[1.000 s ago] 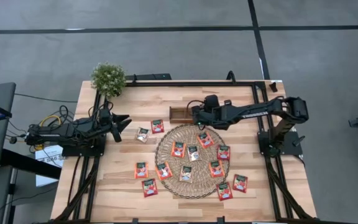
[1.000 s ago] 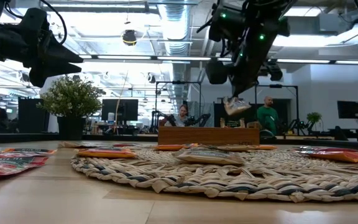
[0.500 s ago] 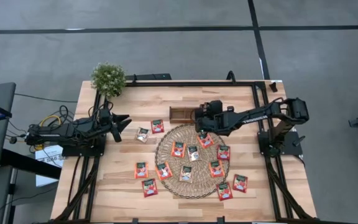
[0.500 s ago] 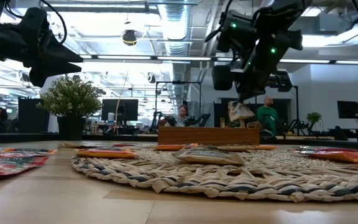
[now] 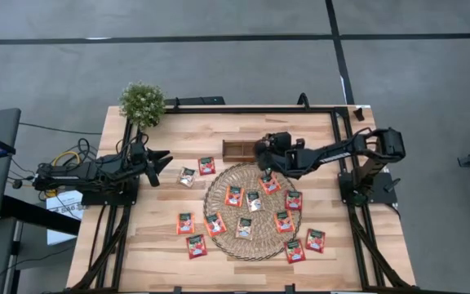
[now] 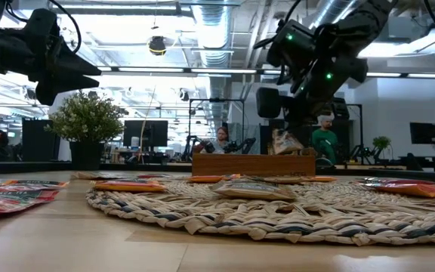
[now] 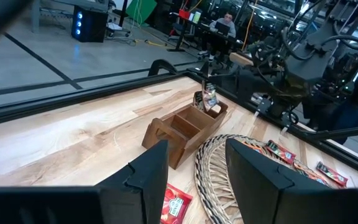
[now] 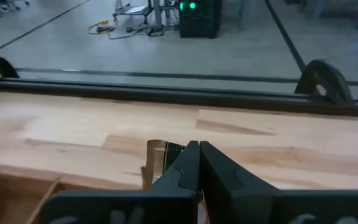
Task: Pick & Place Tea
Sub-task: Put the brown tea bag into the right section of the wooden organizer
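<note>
Two dark arms work over the pale wooden bench, which carries everything flat and within reach of both. At its middle lies the round woven straw mat, serving as a spread-out staging area: about eight of the small flat red-orange tea sachets rest on it, label up and apart from one another, so each can be taken singly. Other sachets lie on bare wood around the mat, including a silvery-white one on the left arm's side.

Just beyond the mat's far edge sits the small brown wooden tray with compartments, placed close so the carry from mat to tray is short; I judge it to be the drop-off point.

The right gripper hangs over the tray end nearest the right arm, its fingers pressed narrow on a single sachet that hangs edge-down, just above the tray's rim in the low view. Held by its upper edge like this, the sachet can slide vertically into a slot instead of landing flat. The left wrist view shows the same sachet upright at that end of the tray, though whether it already touches the inside cannot be told.

The left gripper waits near the left side of the bench, fingers partly open and holding nothing, well apart from the tray so it does not block the drop. A small green potted plant stands at the far left corner, out of the way.
</note>
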